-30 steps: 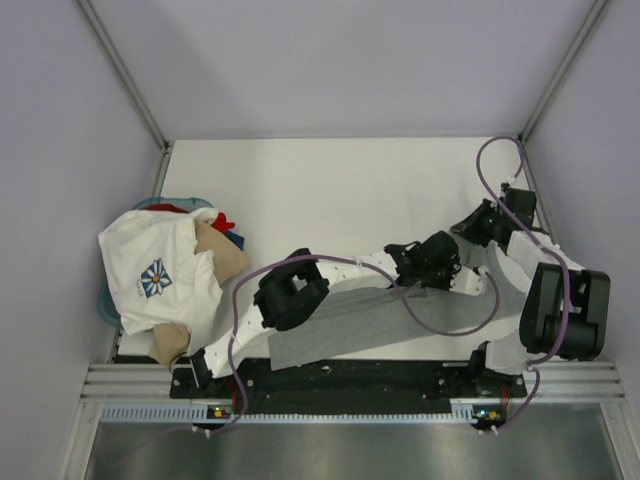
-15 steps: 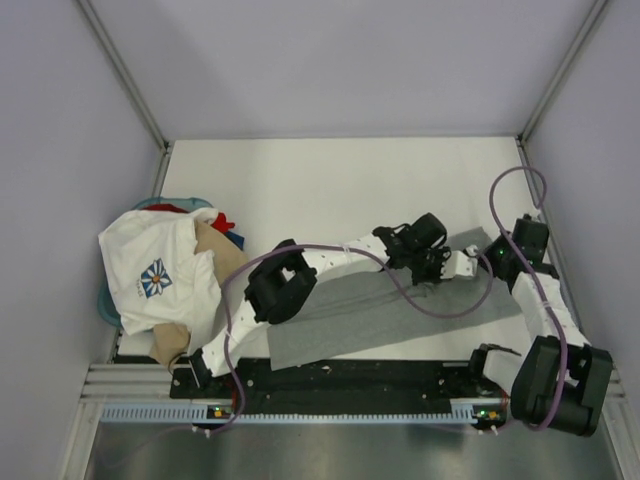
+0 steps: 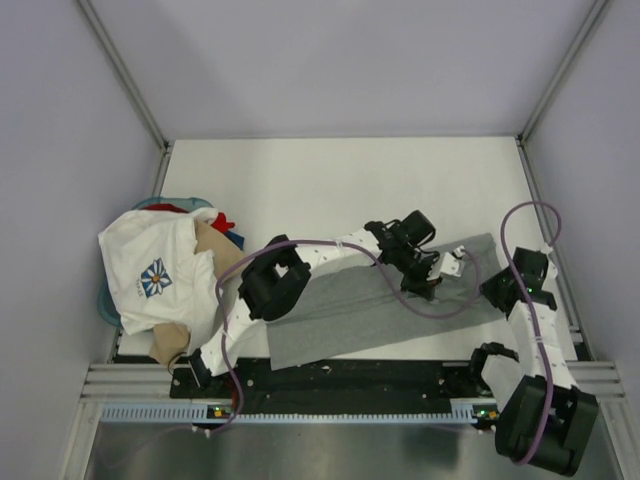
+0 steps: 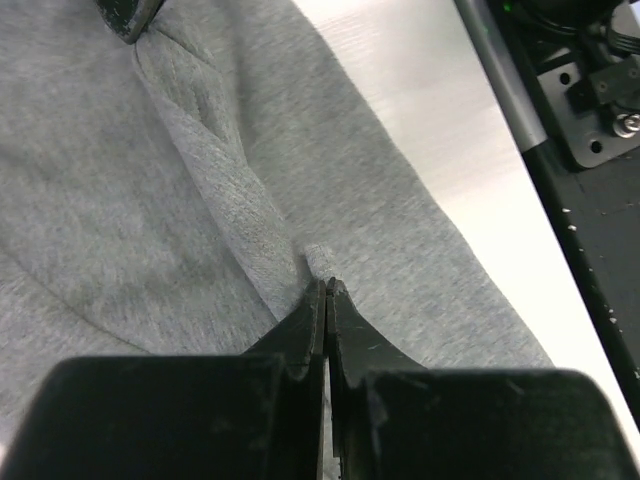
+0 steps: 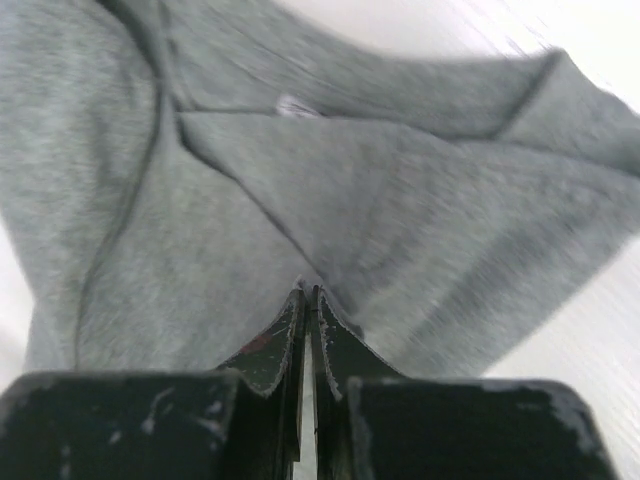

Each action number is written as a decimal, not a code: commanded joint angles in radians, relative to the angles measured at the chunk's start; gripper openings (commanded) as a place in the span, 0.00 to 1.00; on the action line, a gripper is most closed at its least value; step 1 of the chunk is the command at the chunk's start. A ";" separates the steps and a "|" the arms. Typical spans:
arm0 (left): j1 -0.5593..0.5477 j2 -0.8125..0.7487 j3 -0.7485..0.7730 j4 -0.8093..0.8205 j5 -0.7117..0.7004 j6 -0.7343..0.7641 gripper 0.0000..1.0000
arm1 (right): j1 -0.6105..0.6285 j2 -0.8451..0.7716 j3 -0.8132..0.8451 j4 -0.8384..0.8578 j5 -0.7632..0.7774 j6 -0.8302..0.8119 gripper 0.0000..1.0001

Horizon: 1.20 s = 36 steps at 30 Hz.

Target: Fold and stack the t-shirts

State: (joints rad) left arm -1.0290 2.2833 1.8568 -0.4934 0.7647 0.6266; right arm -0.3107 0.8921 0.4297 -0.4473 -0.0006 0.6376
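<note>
A heather-grey t-shirt (image 3: 330,315) lies as a long slanted band across the near half of the table. My left gripper (image 3: 428,287) reaches over it toward the right and is shut on a raised fold of the grey cloth (image 4: 240,210), as the left wrist view's gripper (image 4: 326,283) shows. My right gripper (image 3: 447,268) meets it from the right, shut on the same shirt (image 5: 400,200), with the cloth pinched at the jaw tips (image 5: 307,291). A pile of other t-shirts sits at the left: a white one with a flower print (image 3: 155,275), a tan one (image 3: 218,255), red (image 3: 178,209) and blue (image 3: 236,240).
The pile rests in a teal basket (image 3: 148,203) at the table's left edge. Purple cables (image 3: 520,215) loop off both arms over the shirt. A black rail (image 3: 350,375) with the arm bases runs along the near edge. Metal frame posts (image 3: 545,200) border the table.
The right arm has swung its elbow down to the near right corner, and its gripper came toward the near edge. The shirt's right end still lies on the table.
</note>
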 commanded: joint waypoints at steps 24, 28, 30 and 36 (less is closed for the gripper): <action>0.015 -0.036 0.128 -0.205 0.121 0.189 0.44 | -0.011 -0.188 0.095 0.016 -0.080 -0.070 0.42; -0.003 -0.021 0.068 0.056 -0.076 -0.073 0.39 | 0.019 0.014 0.145 0.033 -0.266 -0.145 0.16; -0.003 -0.018 0.048 0.065 -0.071 -0.090 0.38 | 0.063 0.100 0.155 0.036 -0.306 -0.151 0.05; -0.002 -0.047 0.004 0.009 -0.028 -0.035 0.40 | 0.154 0.213 0.100 -0.024 -0.305 -0.076 0.00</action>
State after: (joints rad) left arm -1.0279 2.2822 1.8809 -0.4995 0.7219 0.5991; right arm -0.1841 1.0988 0.5499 -0.4503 -0.2474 0.5453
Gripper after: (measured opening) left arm 0.392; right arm 0.003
